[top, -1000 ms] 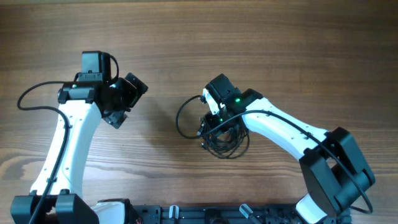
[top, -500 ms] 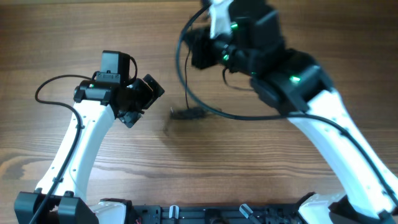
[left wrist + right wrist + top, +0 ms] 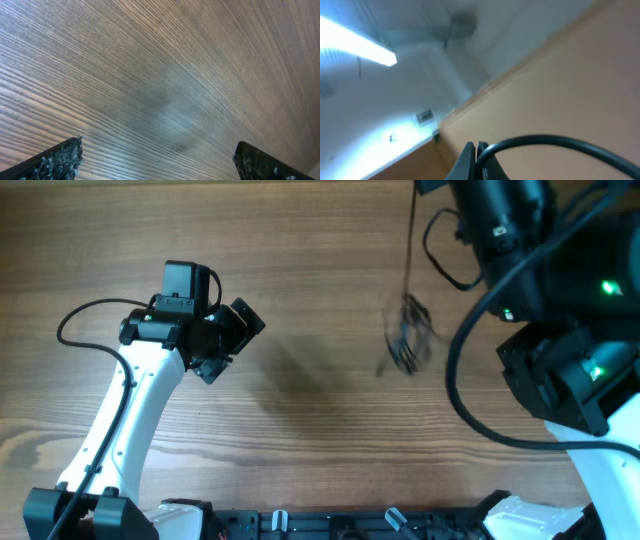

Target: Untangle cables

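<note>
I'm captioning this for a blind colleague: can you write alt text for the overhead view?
A blurred tangle of thin black cables dangles on a strand above the wooden table, hanging from the right arm raised close to the camera. The left pincer is open at left, holding nothing.

The desk (image 3: pixel 300 240) is matt brown wood, finely grained; the left arm (image 3: pixel 118 418) wears smooth white plastic; the cables (image 3: pixel 408 340) are black, finish blurred.

No readable text, label, brand, number or sign is showing in any view. The wooden tabletop (image 3: pixel 300 240) is showing only bare grain, and the right wrist view is coming through too blurred for any lettering to be made out.
</note>
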You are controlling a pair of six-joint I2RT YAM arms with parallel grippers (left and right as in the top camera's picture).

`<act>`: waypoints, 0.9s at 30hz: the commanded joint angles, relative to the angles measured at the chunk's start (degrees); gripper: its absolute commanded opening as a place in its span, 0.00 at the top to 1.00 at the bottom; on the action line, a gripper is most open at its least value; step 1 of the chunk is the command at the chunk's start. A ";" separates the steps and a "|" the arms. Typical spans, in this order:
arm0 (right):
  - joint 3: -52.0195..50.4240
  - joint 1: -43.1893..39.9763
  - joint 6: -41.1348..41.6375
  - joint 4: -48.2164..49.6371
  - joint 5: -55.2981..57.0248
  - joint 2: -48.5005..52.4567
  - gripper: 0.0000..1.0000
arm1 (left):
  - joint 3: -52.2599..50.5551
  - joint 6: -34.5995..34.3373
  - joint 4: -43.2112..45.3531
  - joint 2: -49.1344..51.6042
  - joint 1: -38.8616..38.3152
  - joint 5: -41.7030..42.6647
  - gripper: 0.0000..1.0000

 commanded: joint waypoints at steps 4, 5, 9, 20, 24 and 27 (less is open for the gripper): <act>0.28 0.11 7.02 3.78 -9.53 10.05 0.96 | 0.26 0.52 -0.07 0.42 -0.17 0.24 0.00; 0.31 0.11 6.97 11.67 -9.79 9.35 0.95 | 0.26 0.52 -0.07 0.44 -0.17 0.24 0.00; 1.03 0.11 2.82 13.31 -2.95 4.42 0.96 | 0.26 0.52 0.26 0.44 -0.17 0.22 0.01; 0.98 0.13 7.76 18.71 4.72 3.87 0.95 | 0.26 0.48 3.17 0.68 -0.17 -0.31 0.05; 0.98 0.13 10.01 12.57 -0.52 4.26 0.96 | 0.24 0.55 6.75 1.14 -0.46 3.80 0.04; 0.96 0.13 10.25 -5.68 -2.64 6.54 0.96 | 0.24 0.52 9.68 2.05 -3.85 3.93 0.04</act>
